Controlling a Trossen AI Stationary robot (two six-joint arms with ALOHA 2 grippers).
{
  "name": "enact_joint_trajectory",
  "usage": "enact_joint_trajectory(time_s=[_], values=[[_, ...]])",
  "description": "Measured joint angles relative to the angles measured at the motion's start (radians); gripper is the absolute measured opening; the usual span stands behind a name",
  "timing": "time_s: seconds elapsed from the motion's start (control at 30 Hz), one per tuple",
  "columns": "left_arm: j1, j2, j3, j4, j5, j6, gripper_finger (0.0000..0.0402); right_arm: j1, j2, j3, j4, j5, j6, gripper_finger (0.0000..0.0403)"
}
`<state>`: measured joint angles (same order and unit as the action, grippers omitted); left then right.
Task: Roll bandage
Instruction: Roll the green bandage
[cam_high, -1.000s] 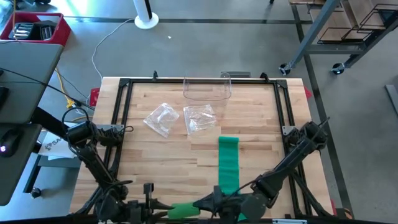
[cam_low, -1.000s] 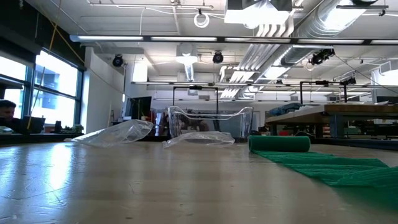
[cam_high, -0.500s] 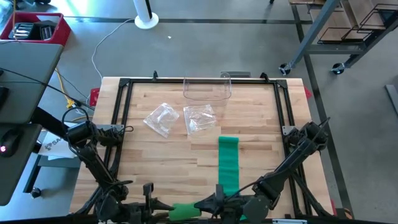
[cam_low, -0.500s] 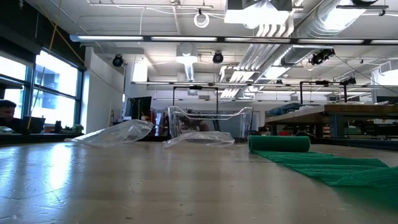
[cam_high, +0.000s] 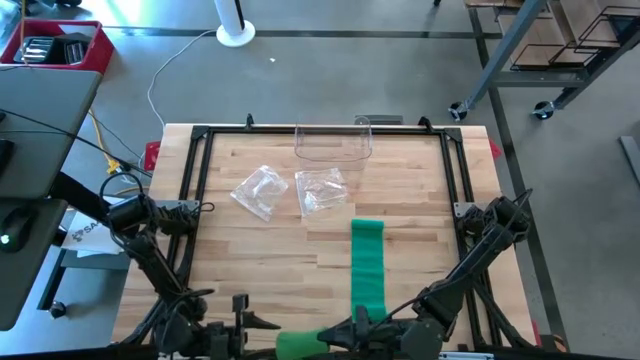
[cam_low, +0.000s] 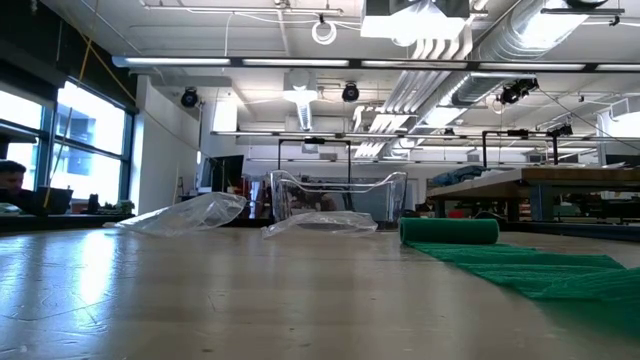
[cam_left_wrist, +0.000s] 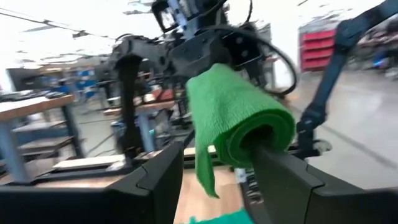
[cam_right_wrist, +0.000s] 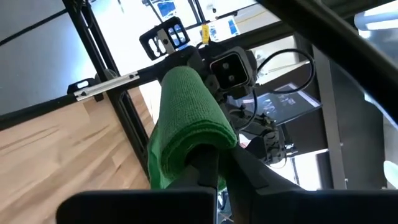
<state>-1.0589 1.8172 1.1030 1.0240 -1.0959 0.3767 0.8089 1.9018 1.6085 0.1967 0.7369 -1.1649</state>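
Note:
A green bandage lies as a long strip (cam_high: 368, 265) running from mid-table toward the near edge, with a small rolled end (cam_low: 450, 230) at its far tip. A separate green roll is held up at the near edge between both grippers. My right gripper (cam_right_wrist: 208, 158) is shut on the roll's right end. My left gripper (cam_left_wrist: 216, 152) is open at the roll's left end. In the left wrist view the roll (cam_left_wrist: 236, 112) fills the middle. My left gripper has one finger (cam_left_wrist: 277, 171) right against the roll's hollow left end (cam_left_wrist: 264, 134); whether it touches the cloth I cannot tell. My right gripper holds the roll's right end (cam_right_wrist: 196, 146) with its shut fingers (cam_right_wrist: 211, 171) coming level from the table's right, along the roll's length. The cloth hides how far they reach in. The roll is lifted clear and roughly level, with a short loose end hanging from it.
Two crumpled clear plastic bags (cam_high: 260, 190) (cam_high: 322, 190) lie on the far half of the table, with a clear plastic container (cam_high: 333, 142) behind them at the far edge. A black frame (cam_high: 190, 200) runs around the tabletop.
My left gripper has opened, its fingers now spread beside the roll's left end. My right gripper stays shut on the roll, which has kept its place at the near edge. The strip on the table has not moved.

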Motion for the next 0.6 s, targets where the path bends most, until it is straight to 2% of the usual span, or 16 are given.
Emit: enact_joint_trajectory(time_s=[0.1,0.43,0.6], values=[[0.013,0.000,-0.001,0.022,0.058,-0.037,0.0181,0.000,0.000,0.000,-0.001,-0.004,-0.025,0.0002],[0.030,0.000,-0.001,0.070,0.064,-0.077,0.0161,-0.002,0.000,0.000,-0.004,0.001,-0.047,0.0003],[0.023,0.000,-0.001,0.075,0.056,-0.024,0.0122,-0.002,0.000,0.000,-0.005,0.021,0.005,0.0004]])
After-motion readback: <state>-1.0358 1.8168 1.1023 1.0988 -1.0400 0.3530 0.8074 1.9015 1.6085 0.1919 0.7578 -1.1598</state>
